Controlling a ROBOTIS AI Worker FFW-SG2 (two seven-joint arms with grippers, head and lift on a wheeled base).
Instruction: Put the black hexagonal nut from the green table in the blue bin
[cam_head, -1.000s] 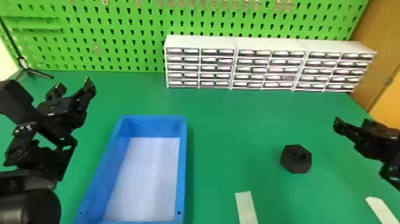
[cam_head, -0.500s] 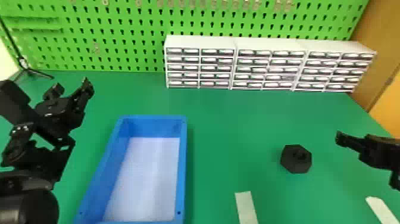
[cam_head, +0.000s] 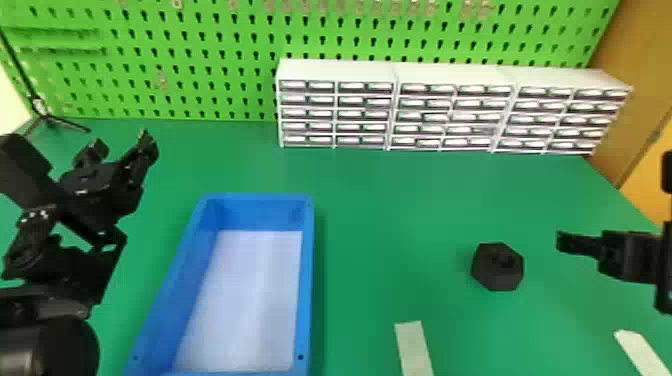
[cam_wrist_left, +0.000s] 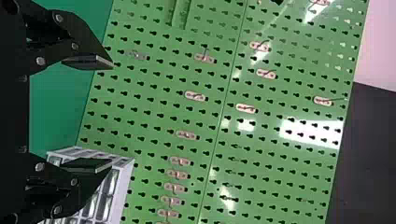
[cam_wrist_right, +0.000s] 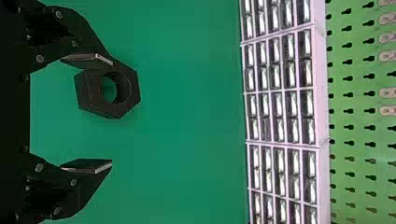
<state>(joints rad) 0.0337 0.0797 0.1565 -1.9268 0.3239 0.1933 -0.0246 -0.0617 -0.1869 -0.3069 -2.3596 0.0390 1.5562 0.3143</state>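
Black hexagonal nut (cam_head: 486, 272), just one, one blue bin (cam_head: 308, 280), two pale strips (cam_head: 414, 347)

- Bin (cam_head: 307, 280): blue walls, whitish floor.
- Tabletop (cam_head: 390, 225) around the bin: green.
- Nut (cam_head: 484, 276) right of the bin: black.
- Pegboard (cam_head: 200, 75) beyond the bin: bright green, rows of dark slots.
- Drawer cabinets (cam_head: 335, 70) beyond the bin: white, gridded fronts.

The nut (cam_head: 487, 277) lies right of the bin (cam_head: 306, 280), drawers (cam_head: 450, 73) behind, apparently against the pegboard (cam_head: 210, 61).
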